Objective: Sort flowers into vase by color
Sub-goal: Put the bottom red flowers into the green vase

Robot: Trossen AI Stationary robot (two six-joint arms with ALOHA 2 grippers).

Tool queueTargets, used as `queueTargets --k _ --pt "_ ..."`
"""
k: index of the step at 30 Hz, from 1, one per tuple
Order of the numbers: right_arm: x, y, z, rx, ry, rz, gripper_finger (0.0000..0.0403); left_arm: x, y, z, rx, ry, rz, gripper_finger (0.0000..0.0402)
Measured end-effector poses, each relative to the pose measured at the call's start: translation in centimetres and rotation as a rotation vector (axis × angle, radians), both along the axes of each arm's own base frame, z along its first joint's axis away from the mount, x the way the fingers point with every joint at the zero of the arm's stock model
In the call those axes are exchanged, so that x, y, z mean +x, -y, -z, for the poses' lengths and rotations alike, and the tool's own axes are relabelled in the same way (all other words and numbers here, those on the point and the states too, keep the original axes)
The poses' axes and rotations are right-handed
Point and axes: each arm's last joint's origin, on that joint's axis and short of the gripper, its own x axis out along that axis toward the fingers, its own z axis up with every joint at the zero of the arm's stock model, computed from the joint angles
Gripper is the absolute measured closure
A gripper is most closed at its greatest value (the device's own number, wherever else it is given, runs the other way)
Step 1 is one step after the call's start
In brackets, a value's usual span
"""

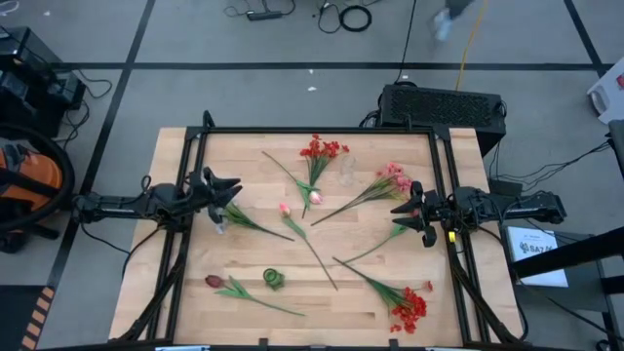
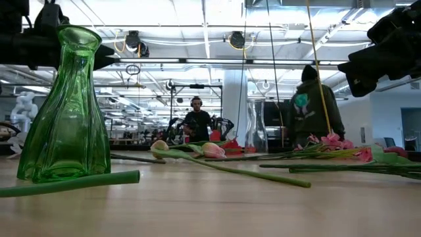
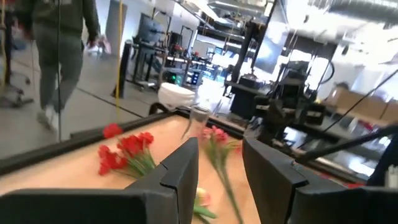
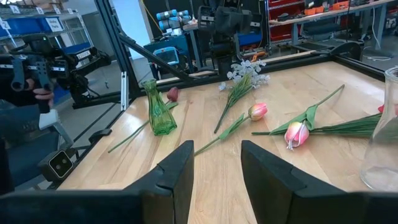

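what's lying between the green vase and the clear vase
In the high view, a pink tulip lies between the green vase and clear vase, its stalk slanting across that stretch.

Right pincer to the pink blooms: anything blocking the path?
Nothing visible does. The right pincer hangs open at the table's right side, and the pink blooms lie just beyond it with only bare wooden table between. The clear vase stands past the blooms, not between.

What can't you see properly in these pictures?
- Green vase: the low view can't show whether anything is inside.
- Clear vase: cut off by the right wrist picture's edge.
- Person: head cut off by the left wrist picture's edge.
- Red flowers: too small from above to count.
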Motion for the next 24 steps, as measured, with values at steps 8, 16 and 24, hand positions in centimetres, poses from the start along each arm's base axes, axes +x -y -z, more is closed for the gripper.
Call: queueTargets --k 8,16,24 --pt "0.00 0.00 0.00 0.000 0.000 -0.001 0.0277 0.02 0.07 0.00 -0.024 0.009 0.029 0.0269" --pt "0.00 0.00 0.00 0.000 0.000 0.000 0.0277 0.03 0.07 0.04 -0.023 0.004 0.029 0.0269" --pt "0.00 0.00 0.00 0.000 0.000 0.000 0.0277 0.00 0.13 0.02 -0.021 -0.081 0.033 0.0272"
